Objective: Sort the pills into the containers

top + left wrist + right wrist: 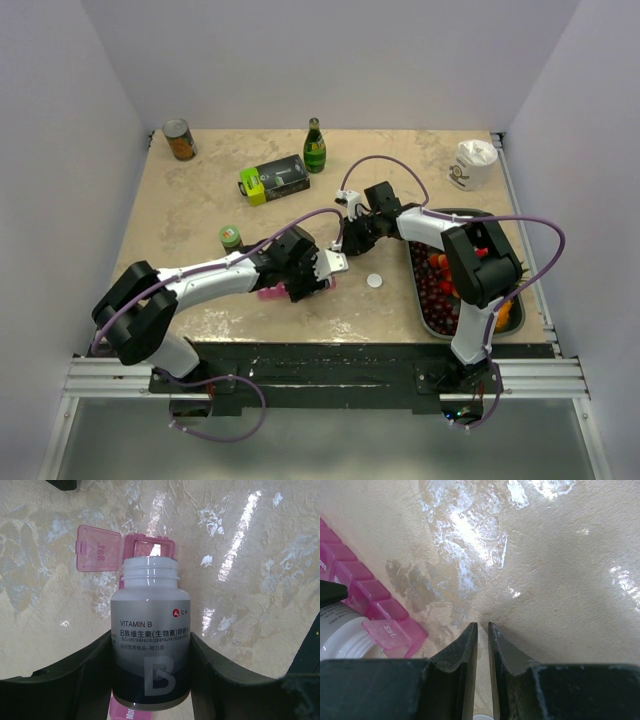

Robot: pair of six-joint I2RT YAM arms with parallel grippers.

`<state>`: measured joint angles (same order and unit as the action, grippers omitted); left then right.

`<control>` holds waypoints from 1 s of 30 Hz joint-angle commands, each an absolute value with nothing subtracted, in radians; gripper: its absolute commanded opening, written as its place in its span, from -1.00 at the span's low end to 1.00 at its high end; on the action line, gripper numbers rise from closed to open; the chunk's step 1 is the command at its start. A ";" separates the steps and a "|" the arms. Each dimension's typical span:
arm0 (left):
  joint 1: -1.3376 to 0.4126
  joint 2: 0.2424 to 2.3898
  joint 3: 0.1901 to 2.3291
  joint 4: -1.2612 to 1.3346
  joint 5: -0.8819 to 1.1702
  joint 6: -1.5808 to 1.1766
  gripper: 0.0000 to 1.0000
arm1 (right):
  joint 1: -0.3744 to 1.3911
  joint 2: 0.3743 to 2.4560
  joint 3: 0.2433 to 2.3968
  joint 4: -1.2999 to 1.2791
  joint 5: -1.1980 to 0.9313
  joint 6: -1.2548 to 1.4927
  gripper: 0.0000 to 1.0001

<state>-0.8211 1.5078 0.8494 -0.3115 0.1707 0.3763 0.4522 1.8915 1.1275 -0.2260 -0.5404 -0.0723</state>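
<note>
The containers [149, 546], one pink strip near the table's front centre, run lengthwise beneath the bottle [150, 615], with the end compartment open just beyond its uncapped mouth. The left gripper [150, 655] pinches that bottle and is nearer. The right gripper [482, 630], jaws almost together on nothing, hovers beside the open end.

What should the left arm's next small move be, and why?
Probably tip the bottle so its mouth drops over the open compartment. The left gripper holds it uncapped, with the neck right at that compartment of the pink organiser, whose lid is flipped back.
</note>
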 commanded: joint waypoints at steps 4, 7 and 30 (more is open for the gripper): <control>-0.834 1.516 0.907 -0.325 0.143 0.362 -1.00 | 0.449 1.894 1.161 -0.227 -0.532 -0.090 -0.62; -0.836 1.520 0.914 -0.334 0.137 0.364 -1.00 | 0.451 1.896 1.161 -0.229 -0.532 -0.090 -0.62; -0.854 1.532 0.948 -0.383 0.107 0.377 -1.00 | 0.451 1.902 1.161 -0.230 -0.534 -0.091 -0.62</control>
<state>-0.8467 1.5276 0.9073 -0.3813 0.1215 0.3771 0.4522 1.8919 1.1278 -0.2260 -0.5400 -0.0723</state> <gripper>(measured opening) 0.576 0.189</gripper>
